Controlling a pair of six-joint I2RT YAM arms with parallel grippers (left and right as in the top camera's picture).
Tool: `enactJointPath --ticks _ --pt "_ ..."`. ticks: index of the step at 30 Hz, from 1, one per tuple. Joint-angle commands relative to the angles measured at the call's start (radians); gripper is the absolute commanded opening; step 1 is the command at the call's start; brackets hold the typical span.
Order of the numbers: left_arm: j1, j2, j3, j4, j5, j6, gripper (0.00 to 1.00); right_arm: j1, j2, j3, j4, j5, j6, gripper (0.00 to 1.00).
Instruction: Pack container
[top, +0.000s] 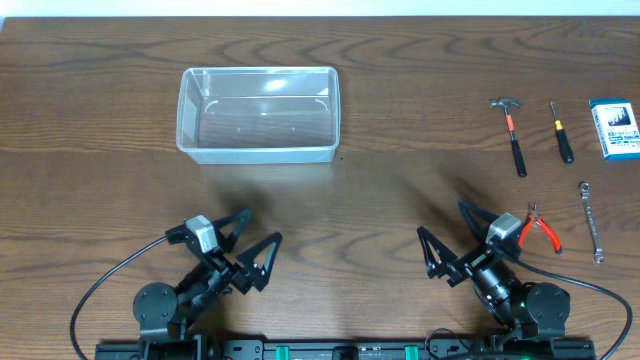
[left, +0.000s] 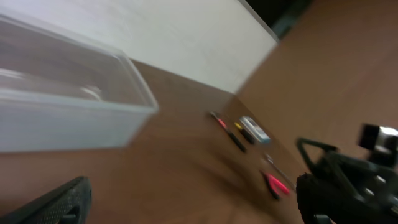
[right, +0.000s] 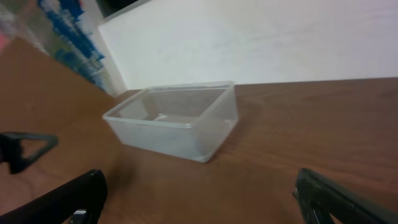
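**Container empty — no item in hand**

The container (top: 258, 152) stands empty on the surface (top: 400, 100), so packing looks to be at its very start: nothing is inside and nothing is gripped. The left tool (top: 264, 226) sits just on the near side of the container, fingers spread and holding nothing. The right tool (top: 441, 218) sits near and to the right of the container, its fingers (right: 68, 199) likewise spread wide, with only bare surface between them. Its wrist camera looks straight at the container (right: 186, 140), which is well apart from it.

The things to pack all lie well to the right of the container. The hammer (top: 512, 130), screwdriver (top: 560, 130) and blue-and-white box (top: 614, 128) are level with it. The pliers (top: 540, 230) and wrench (top: 591, 220) lie nearer the robot's side.

The step in hand is, I judge, choosing and reaching for a first item. The right tool is the likelier one for it, since every item lies farther from the container on that arm's side. The pliers are just beside that arm — behind its fingers, though. So the next move calls for swinging the tool away from the container, lowering it over the handles and squeezing. The item must then be carried across to the container's open top.
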Motion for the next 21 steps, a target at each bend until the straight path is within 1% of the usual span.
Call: enactJointPath --ticks 1,4,6,8,9,11,13,15,16,18,21 --pt "0.005 0.054 0.002 0.001 0.133 -0.014 0.98 0.006 -0.006 0.01 0.017 -0.039 0.023 0.99" --pt "0.006 0.158 0.043 0.001 0.123 0.061 0.98 0.006 -0.004 0.051 0.011 -0.023 -0.049 0.99" --pt "0.014 0.242 0.095 -0.007 0.105 0.113 0.98 0.006 0.011 0.094 -0.046 0.027 -0.05 0.99" --pt "0.027 0.34 0.177 -0.06 0.084 0.187 0.98 0.006 0.039 0.142 -0.119 0.072 -0.073 0.99" --pt "0.034 0.387 0.222 -0.102 0.069 0.229 0.98 0.006 0.061 0.169 -0.157 0.087 -0.098 0.99" --pt "0.042 0.491 0.339 -0.232 0.021 0.337 0.98 0.006 0.114 0.226 -0.223 0.114 -0.13 0.99" --pt "0.043 0.592 0.476 -0.388 -0.068 0.434 0.98 0.006 0.177 0.29 -0.279 0.13 -0.132 0.99" --pt "0.043 0.678 0.609 -0.498 -0.144 0.489 0.98 0.006 0.245 0.36 -0.331 0.125 -0.132 0.99" --pt "0.043 0.71 0.663 -0.52 -0.163 0.506 0.98 0.006 0.278 0.401 -0.361 0.094 -0.132 0.99" --pt "0.043 0.765 0.756 -0.506 -0.177 0.518 0.98 0.006 0.329 0.472 -0.391 0.002 -0.133 0.99" --pt "0.043 0.801 0.822 -0.431 -0.174 0.507 0.98 0.006 0.37 0.538 -0.382 -0.043 -0.13 0.99"
